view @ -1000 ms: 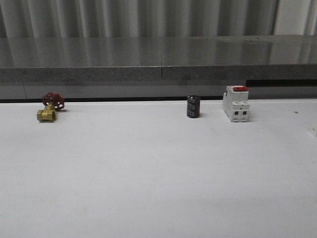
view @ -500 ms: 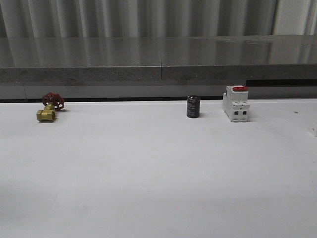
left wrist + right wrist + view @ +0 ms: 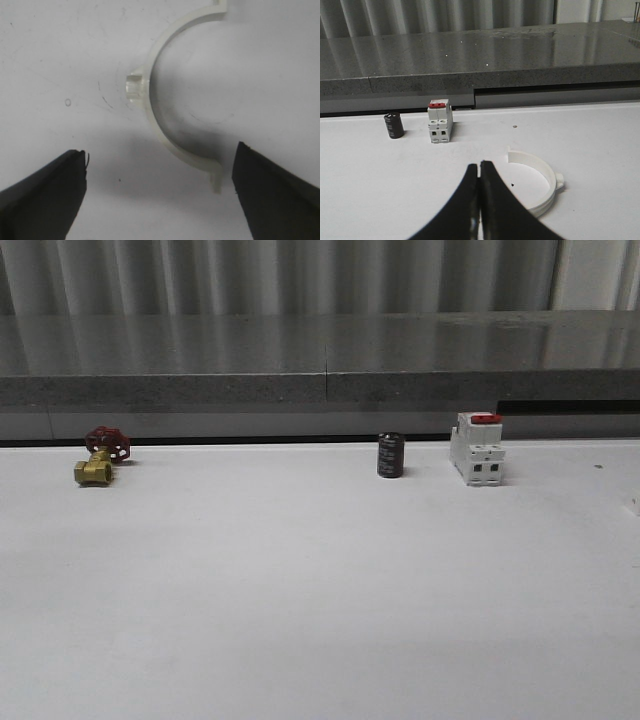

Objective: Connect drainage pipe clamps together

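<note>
One drainage pipe clamp [image 3: 152, 107], a translucent white half-ring with a side lug and flat end tabs, lies flat on the white table in the left wrist view. My left gripper [image 3: 160, 150] hangs open above it, and the near end tab lies close to one black finger [image 3: 270, 195]. A second clamp [image 3: 545, 202] lies on the table in the right wrist view, just beside my right gripper [image 3: 479, 165]. That gripper's black fingers are pressed together with nothing between them.
Along the table's far edge stand a brass valve with a red handwheel [image 3: 100, 460], a small black cylinder [image 3: 390, 455] and a white block with a red top [image 3: 476, 450]. A grey ledge [image 3: 320, 380] runs behind them. The block [image 3: 440, 121] and the cylinder [image 3: 394, 125] stand beyond the right gripper.
</note>
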Action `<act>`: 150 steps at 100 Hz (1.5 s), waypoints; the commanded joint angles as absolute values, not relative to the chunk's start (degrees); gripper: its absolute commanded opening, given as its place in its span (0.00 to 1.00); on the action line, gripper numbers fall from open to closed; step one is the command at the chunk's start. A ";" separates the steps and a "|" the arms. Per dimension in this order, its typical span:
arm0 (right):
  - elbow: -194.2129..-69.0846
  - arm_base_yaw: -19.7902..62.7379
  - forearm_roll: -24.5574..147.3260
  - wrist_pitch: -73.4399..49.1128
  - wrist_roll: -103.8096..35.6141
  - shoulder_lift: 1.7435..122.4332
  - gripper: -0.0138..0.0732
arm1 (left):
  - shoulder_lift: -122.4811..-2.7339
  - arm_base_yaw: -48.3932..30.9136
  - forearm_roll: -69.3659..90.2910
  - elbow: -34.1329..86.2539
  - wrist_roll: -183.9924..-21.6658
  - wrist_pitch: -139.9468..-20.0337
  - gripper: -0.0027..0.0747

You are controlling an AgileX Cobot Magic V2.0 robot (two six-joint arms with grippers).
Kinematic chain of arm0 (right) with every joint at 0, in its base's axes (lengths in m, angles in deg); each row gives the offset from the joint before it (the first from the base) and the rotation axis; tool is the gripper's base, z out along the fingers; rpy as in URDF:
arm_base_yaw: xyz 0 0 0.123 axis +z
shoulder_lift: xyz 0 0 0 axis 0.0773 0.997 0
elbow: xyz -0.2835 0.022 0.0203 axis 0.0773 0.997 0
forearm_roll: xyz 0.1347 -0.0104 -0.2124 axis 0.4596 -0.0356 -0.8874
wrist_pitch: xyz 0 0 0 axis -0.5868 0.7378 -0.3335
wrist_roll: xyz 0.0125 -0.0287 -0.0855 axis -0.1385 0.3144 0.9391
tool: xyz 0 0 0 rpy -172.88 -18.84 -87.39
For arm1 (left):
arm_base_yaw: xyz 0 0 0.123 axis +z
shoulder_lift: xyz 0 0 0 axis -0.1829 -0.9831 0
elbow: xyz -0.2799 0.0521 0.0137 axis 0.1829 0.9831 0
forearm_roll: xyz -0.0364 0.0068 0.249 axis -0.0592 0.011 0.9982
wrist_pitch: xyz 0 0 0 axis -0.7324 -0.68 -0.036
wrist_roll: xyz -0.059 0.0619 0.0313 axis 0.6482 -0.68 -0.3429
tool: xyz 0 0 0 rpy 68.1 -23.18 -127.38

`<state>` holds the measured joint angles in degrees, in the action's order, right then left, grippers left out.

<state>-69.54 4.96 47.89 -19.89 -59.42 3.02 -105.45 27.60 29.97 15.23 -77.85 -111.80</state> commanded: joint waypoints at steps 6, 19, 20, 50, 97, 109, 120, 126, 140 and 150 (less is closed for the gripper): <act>-70.73 4.69 47.52 -23.93 -58.61 1.98 0.08 | -108.17 27.72 28.98 10.64 -79.31 -108.22 0.79; -70.73 4.69 47.52 -23.93 -58.61 1.98 0.08 | -112.13 27.72 28.98 8.13 -80.00 -108.32 0.79; -70.73 4.69 47.52 -23.93 -58.61 1.98 0.08 | -112.51 27.72 28.98 8.11 -80.00 -108.32 0.79; -70.73 4.69 47.52 -23.93 -58.61 1.98 0.08 | -116.84 27.72 28.98 6.93 -80.35 -105.14 0.79; -70.73 4.69 47.52 -23.93 -58.61 1.98 0.08 | -117.17 27.72 28.98 6.94 -80.38 -105.05 0.37; -70.73 4.69 47.52 -23.93 -58.61 1.98 0.08 | -117.17 27.72 28.98 6.94 -80.38 -105.05 0.16; -70.73 4.69 47.52 -23.93 -58.61 1.98 0.08 | -117.17 27.72 28.98 6.94 -80.48 -105.44 0.09; -70.73 4.69 47.52 -23.93 -58.61 1.98 0.08 | -116.97 27.72 28.58 6.94 -80.48 -105.81 0.09; -70.73 4.69 47.52 -23.93 -58.61 1.98 0.08 | -114.48 26.81 26.02 6.94 -80.48 -107.83 0.09; -70.73 4.69 47.52 -23.93 -58.61 1.98 0.08 | -111.06 24.37 24.43 6.94 -80.35 -110.56 0.09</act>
